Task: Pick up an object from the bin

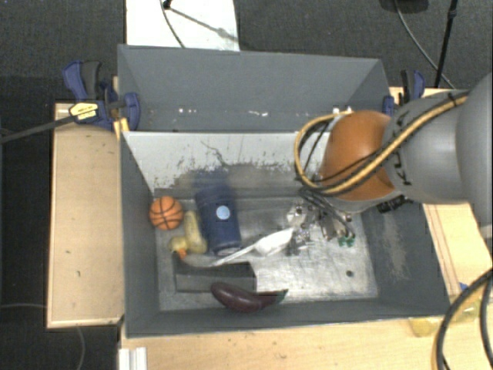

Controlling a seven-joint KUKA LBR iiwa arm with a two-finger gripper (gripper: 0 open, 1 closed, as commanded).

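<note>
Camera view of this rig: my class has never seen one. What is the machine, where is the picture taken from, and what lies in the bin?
A robot arm reaches in from the right; one camera looks down from above, slightly sideways. The orange cover and cables are part of the arm. Its gripper is low in the grey bin, by the end of a white spoon-like piece. Further left in the picture lie a blue can, a basketball, a yellow toy, a black block and a purple aubergine. Whether anything is held cannot be told.
</note>
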